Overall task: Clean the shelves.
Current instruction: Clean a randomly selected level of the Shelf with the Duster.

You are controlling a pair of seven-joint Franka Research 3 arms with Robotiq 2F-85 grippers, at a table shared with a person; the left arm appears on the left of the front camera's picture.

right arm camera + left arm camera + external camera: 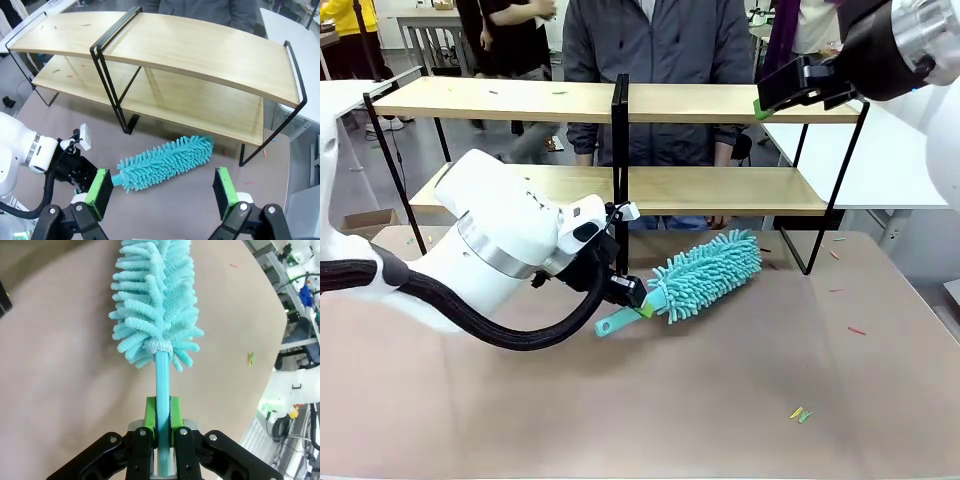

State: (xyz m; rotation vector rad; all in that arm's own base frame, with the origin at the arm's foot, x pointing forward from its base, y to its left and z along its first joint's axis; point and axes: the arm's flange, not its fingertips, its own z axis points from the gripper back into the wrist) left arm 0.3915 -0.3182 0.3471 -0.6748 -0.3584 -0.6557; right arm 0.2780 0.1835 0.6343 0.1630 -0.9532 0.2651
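Left claw [162,412] is clenched on the handle of the teal duster [152,300], bottom centre. Right claw [162,192] is spread wide, holding nothing.

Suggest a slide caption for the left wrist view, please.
The left arm's fingers clamp the teal duster by its handle, with the brown table behind.
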